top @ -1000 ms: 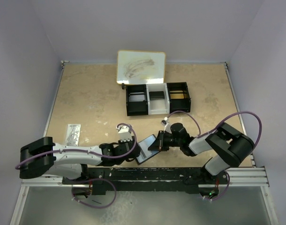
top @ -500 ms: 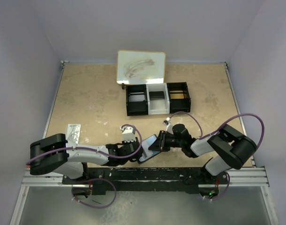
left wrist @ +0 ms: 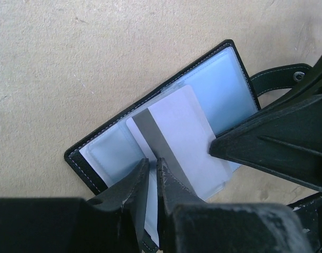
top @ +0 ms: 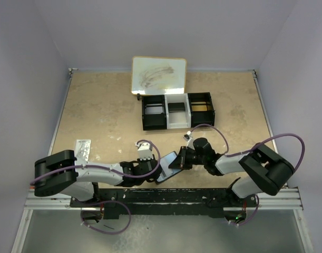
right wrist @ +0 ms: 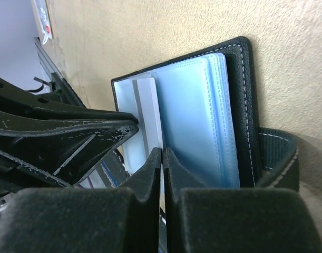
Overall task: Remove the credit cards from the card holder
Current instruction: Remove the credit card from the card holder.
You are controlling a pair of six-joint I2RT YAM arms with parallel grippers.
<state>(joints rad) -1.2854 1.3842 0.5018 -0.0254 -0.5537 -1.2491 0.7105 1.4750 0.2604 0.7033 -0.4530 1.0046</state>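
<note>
The black card holder lies open between both grippers near the table's front edge, its shiny blue pockets facing up. A white credit card with a grey stripe sticks halfway out of a pocket. My left gripper has its jaws drawn almost together on the card's near long edge, with only a thin slit between them. My right gripper is shut on the edge of a clear pocket leaf of the card holder, right beside the card. The holder's snap tab trails out behind the right fingers.
A black-and-white three-compartment tray stands mid-table, with a white board behind it. A small silvery packet lies at the left. The metal rail runs along the near edge just behind the grippers.
My left arm has shifted only a little at the holder and its jaws have narrowed onto the card. The right gripper opened briefly and shut again on the holder.
</note>
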